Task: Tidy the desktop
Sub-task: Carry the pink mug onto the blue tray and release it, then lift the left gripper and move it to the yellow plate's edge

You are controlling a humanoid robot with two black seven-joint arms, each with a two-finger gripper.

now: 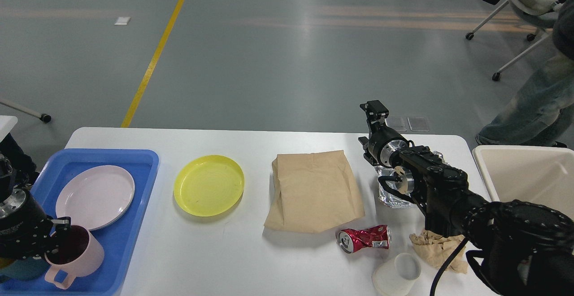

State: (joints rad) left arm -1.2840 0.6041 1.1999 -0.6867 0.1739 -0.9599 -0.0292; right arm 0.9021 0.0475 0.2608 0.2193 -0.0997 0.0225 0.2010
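Note:
The white desktop (215,251) holds a yellow plate (209,185), a brown paper bag (314,190), a crushed red can (364,238), crumpled foil (391,195), a crumpled brown paper (437,247) and a tipped white paper cup (397,276). My left gripper (56,232) is at the bottom left, shut on the rim of a pink mug (74,258) held low over the blue tray (119,246). My right gripper (375,108) is raised over the desktop's far right, above the foil, small and dark, its fingers wide open.
A pink plate (95,196) lies in the tray, and a teal cup (20,270) is mostly hidden behind my left gripper. A cream bin (529,175) stands off the right end. A person's legs (533,107) and a chair are on the floor beyond.

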